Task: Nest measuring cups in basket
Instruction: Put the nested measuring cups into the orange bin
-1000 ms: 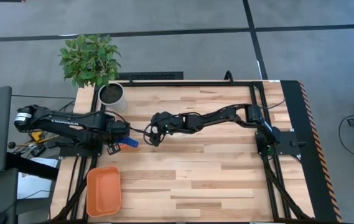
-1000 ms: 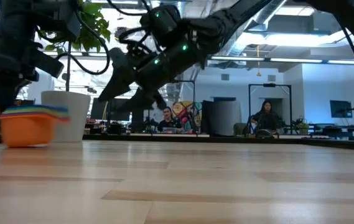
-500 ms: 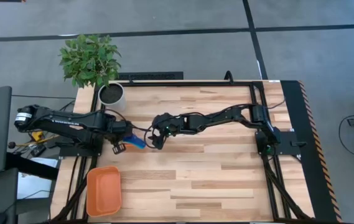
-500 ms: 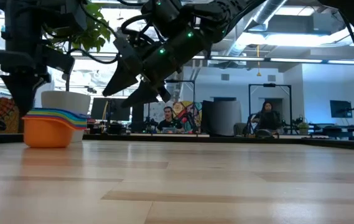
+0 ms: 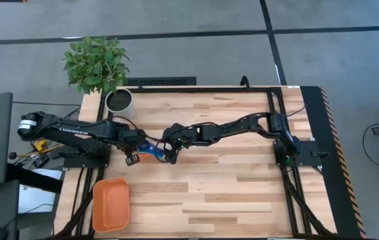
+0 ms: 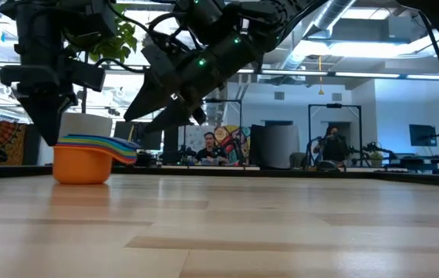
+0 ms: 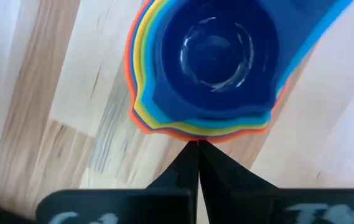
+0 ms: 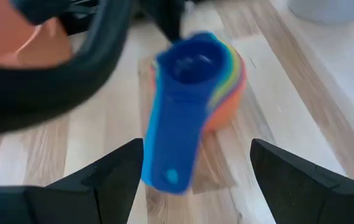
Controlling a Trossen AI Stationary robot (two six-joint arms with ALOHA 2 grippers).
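Note:
The measuring cups [image 5: 150, 150] sit nested in one rainbow stack on the table left of centre, a blue cup on top [image 7: 211, 59] and an orange one at the bottom [image 6: 80, 166]. Their handles [image 8: 170, 149] point toward the right arm. My left gripper [image 7: 196, 149] is shut and points down at the stack's rim on its left side [image 6: 49, 139]. My right gripper [image 8: 192, 180] hovers open above the handle end, tilted down, one finger on either side of the handles and touching nothing. The orange basket [image 5: 111, 203] lies at the near left corner. My left gripper has its shut fingertips [image 7: 196, 146] against the outer orange rim of the stack [image 7: 196, 133], on the side roughly opposite the handles. The fingers come from above, pointing steeply down. The stack stands upright on the table.
A white plant pot [image 5: 119, 100] with a green plant stands at the far left corner, behind the stack in the low view [image 6: 88, 123]. Bare wood stretches across the table's middle and right [image 5: 242, 187]. People sit at desks in the room beyond.
My left gripper has gone toward the table's right edge with its shut tips at the stack's rim. The stack has slid along the table the same way, upright and still nested, to beneath my right gripper. My right gripper has stayed open.

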